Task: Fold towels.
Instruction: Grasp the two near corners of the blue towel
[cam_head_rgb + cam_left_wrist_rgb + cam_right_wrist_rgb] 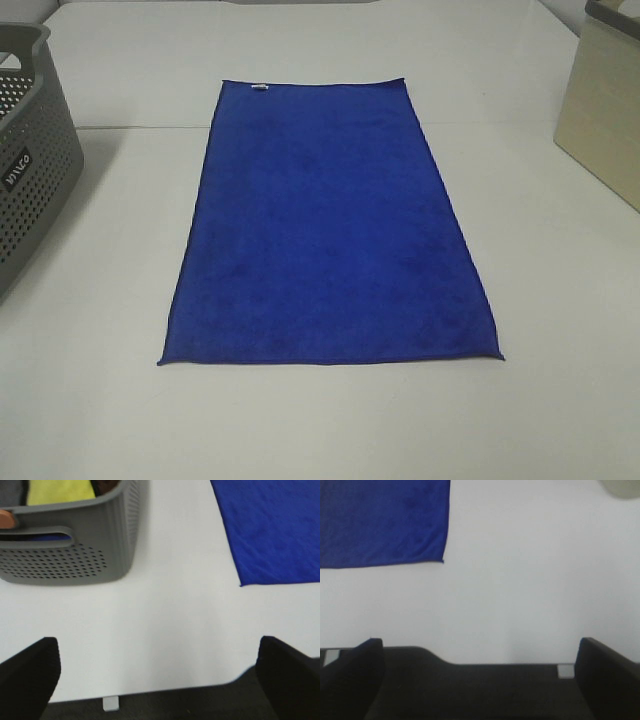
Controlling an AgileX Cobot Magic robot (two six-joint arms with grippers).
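Note:
A royal-blue towel (330, 225) lies spread flat and lengthwise on the white table, with a small white tag (259, 87) at its far short edge. Neither arm shows in the high view. In the left wrist view, my left gripper (157, 680) hovers open over the table's front edge, and the towel's near-left corner (275, 530) lies well ahead of it. My right gripper (480, 680) is open too, back at the front edge, with the towel's near-right corner (380, 520) ahead of it. Nothing sits between either pair of fingers.
A grey perforated basket (30, 150) stands at the table's left; the left wrist view shows the basket (75, 555) holding a yellow cloth (60, 491). A beige box (605, 110) stands at the right rear. The table's front edge (150, 692) lies just under both grippers.

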